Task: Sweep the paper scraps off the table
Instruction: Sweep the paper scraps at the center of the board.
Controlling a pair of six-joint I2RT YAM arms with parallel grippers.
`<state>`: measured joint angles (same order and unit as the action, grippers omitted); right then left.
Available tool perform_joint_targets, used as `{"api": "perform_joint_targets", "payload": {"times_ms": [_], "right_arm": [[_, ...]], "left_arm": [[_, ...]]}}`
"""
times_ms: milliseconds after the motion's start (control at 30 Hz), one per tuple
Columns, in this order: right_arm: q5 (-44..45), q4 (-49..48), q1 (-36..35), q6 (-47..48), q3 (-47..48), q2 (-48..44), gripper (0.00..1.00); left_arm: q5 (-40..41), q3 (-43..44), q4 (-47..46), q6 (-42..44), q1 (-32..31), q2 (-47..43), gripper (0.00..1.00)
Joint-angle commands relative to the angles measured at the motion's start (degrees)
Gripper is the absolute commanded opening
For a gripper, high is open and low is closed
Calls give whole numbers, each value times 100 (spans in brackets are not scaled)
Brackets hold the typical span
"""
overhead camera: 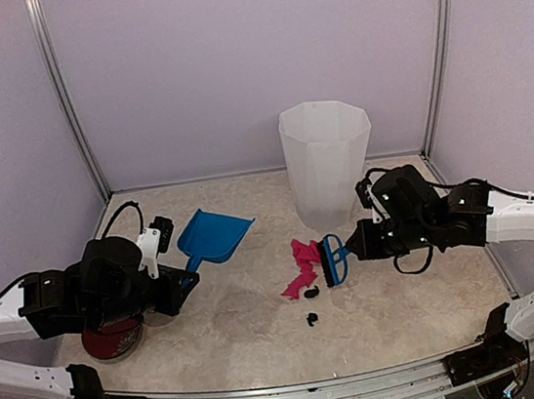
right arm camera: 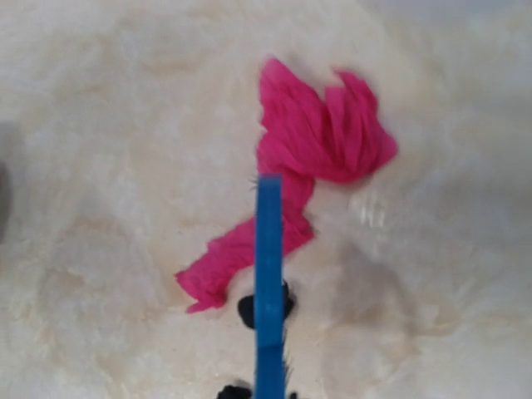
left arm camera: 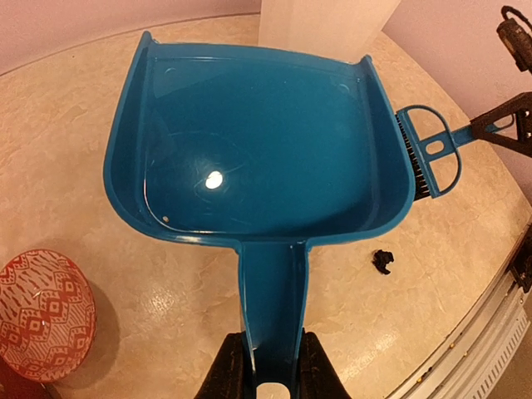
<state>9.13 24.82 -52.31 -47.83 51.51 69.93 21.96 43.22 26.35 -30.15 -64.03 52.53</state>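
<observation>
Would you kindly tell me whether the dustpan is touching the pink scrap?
Apart. The top view shows the dustpan well left of the pink scrap, with bare table between them.

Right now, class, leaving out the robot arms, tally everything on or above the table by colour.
Blue: 2, dustpan and brush
Pink: 1, paper scrap
Black: 2, paper scraps
White: 1, bin
Red: 1, bowl
Total: 7
</observation>
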Motion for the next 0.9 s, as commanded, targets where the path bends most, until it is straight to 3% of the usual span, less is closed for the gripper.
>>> {"api": "perform_joint_targets", "payload": {"times_ms": [0,267,433,633,867], "right_arm": [[-190,417,70,1169,282,-392,0],[-2417,809,83,3290,602,-141,0],[-3252,1233,81,4301,923,569,0],[-3272,1557,81,5167,1405,1533,0],[-1756,1652,93,5810,1992,2296,0]], "left_arm": [[95,204,94,46,-31,125,0],[81,367,125,123,-31,263,0],[164,519,196,154,-1,310,0],[186,608,239,108,52,345,0],[63,576,291,63,216,388,0]]}}
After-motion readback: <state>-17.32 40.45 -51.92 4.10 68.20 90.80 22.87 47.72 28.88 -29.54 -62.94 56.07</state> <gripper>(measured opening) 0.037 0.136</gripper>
